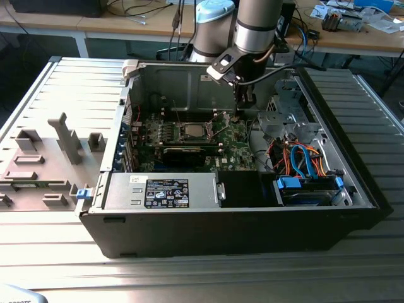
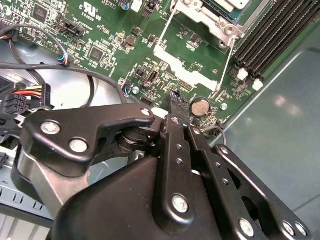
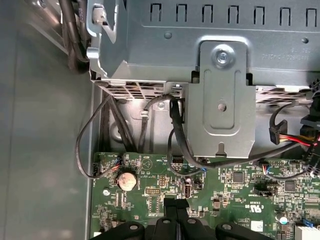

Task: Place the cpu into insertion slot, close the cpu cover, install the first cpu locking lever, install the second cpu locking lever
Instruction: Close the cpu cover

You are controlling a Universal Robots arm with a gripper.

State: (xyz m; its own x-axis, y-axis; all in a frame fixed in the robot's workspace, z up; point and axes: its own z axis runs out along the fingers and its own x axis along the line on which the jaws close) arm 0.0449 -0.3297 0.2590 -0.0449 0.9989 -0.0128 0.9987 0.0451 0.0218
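Observation:
My gripper (image 1: 240, 112) hangs inside the open computer case, just to the exterior view's right of the cpu socket. Its black fingers (image 2: 175, 107) are pressed together with nothing between them, tips close above the green motherboard (image 3: 235, 200) beside a coin battery (image 2: 201, 106). The cpu (image 1: 192, 130) lies as a grey square in the socket. Open beside it stands the silver cpu cover (image 2: 212, 17). Two thin wire locking levers (image 2: 165, 30) (image 2: 226, 65) run along the socket's sides; in the exterior view they stick up at its corners (image 1: 219, 117).
A grey drive cage (image 3: 220, 100) rises beyond the board's edge, with black cables (image 3: 90, 145) looping in front. Black memory slots (image 2: 270, 35) flank the socket. A power supply (image 1: 161, 192) and orange and blue cables (image 1: 297, 161) fill the case's near side.

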